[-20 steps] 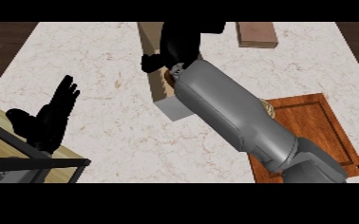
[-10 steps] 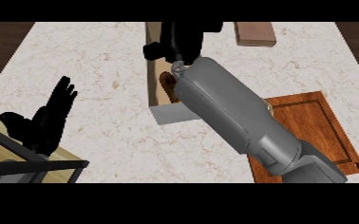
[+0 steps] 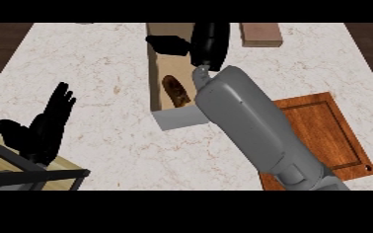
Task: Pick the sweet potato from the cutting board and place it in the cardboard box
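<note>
Right hand (image 3: pixel 209 43) has shifted to the right across the cardboard box (image 3: pixel 181 118) since the earlier frame; the sweet potato (image 3: pixel 177 90) now lies uncovered inside the box.

Right forearm (image 3: pixel 244 118) runs diagonally up from the lower right, crossing the box's near right corner. The hand hangs over the far part of the box, fingers (image 3: pixel 212 34) straight, thumb spread out to the left, holding nothing. There is a clear gap between hand and sweet potato. The sweet potato lies on the box floor, near the left wall. Cutting board (image 3: pixel 324 128) sits bare on the bench (image 3: pixel 94 69), right of the forearm. Left hand (image 3: pixel 45 128) rests at the left edge, fingers up and open.
</note>
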